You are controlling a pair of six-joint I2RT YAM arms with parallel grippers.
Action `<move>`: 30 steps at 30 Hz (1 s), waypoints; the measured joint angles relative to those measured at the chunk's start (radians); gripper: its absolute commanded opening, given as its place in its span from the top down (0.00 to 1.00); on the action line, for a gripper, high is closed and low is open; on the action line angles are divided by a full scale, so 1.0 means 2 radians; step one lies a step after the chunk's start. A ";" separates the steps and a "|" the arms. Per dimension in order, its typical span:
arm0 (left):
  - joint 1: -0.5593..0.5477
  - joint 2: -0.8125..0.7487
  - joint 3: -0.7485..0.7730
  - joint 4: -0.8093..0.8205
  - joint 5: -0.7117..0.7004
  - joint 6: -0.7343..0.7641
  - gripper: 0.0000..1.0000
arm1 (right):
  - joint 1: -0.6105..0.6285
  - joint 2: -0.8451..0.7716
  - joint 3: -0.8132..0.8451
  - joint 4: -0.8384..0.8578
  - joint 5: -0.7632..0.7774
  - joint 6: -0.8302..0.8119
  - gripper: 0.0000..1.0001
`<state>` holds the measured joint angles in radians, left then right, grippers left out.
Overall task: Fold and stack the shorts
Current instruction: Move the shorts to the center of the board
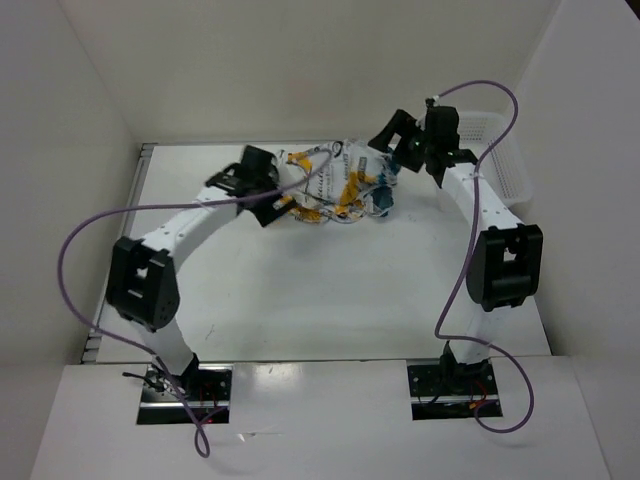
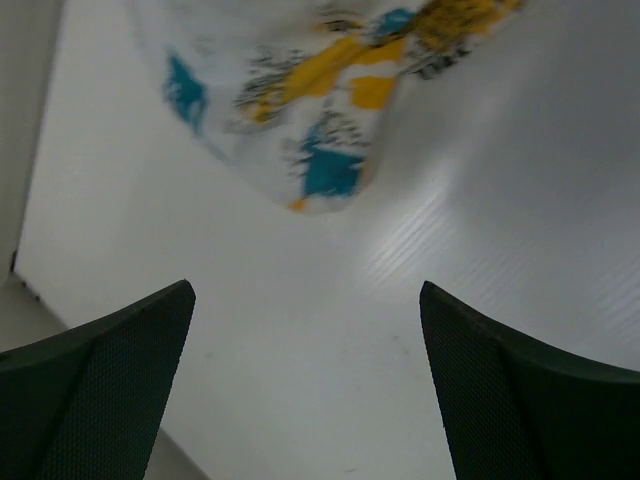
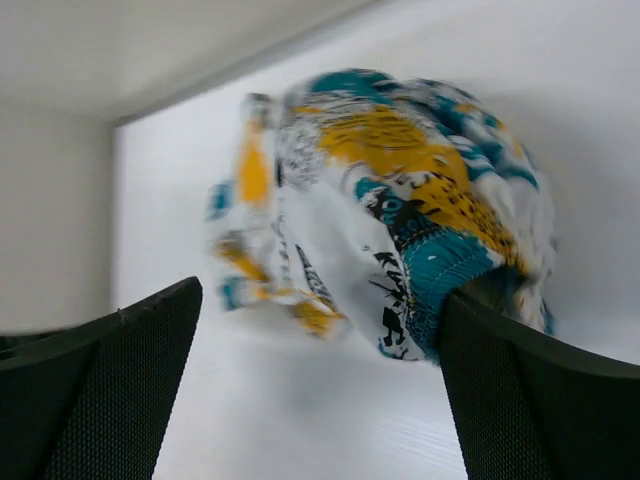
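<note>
**ITEM 1: shorts**
- Desc.: white fabric w/ yellow-orange, teal-blue & black print.
- Cond.: crumpled heap, unfolded, not stacked.
- Loc.: far half of desk, approx. centre, near back wall, between the ends of the two arms.
- Long axis: runs L–R across desk, slightly skewed, R end farther back than L end.
- Ends: L end stays broad, partly hidden by L jaws; R end is the bulkier lump. Waist vs. leg ends can't be told from overhead.
- R wrist view: shorts bunched into a rounded mass, partly blurred. A teal ribbed band at lower R faces the camera, just by the jaw at picture R; touching or not, can't tell.
- L wrist view: one rounded corner of shorts lies on desk, pointing toward camera, ahead of the jaws & apart from them.

**ITEM 2: L arm**
- Pos.: reaches in from L, wrist at L end of heap.
- L jaws: spread wide, released; only bare desk between them.

**ITEM 3: R arm**
- Pos.: reaches fwd & bends L, wrist at R end of heap.
- R jaws: spread wide, released; fabric lump sits ahead of & between them, not pinched.

**ITEM 4: basket**
- Desc.: white plastic mesh.
- Loc.: far R corner of desk, behind R arm, apart from shorts.

**ITEM 5: purple cables**
- Qty.: one per arm, looping from base to wrist.
</note>
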<state>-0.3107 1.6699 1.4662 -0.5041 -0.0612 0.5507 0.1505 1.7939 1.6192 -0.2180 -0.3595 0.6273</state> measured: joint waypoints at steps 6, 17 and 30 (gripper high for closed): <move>-0.083 0.159 0.016 0.014 -0.049 0.024 0.00 | -0.020 0.000 -0.037 -0.024 0.114 -0.086 0.01; -0.013 0.250 0.129 0.057 -0.098 -0.002 0.00 | -0.020 0.013 -0.027 -0.038 0.149 -0.190 0.01; -0.012 0.302 0.166 0.039 -0.041 0.010 1.00 | -0.042 0.033 -0.029 -0.077 0.081 -0.249 0.01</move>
<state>-0.3344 2.2745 1.7981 -0.4255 -0.1432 0.5697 0.0669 1.8599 1.5616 -0.3729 -0.1974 0.1295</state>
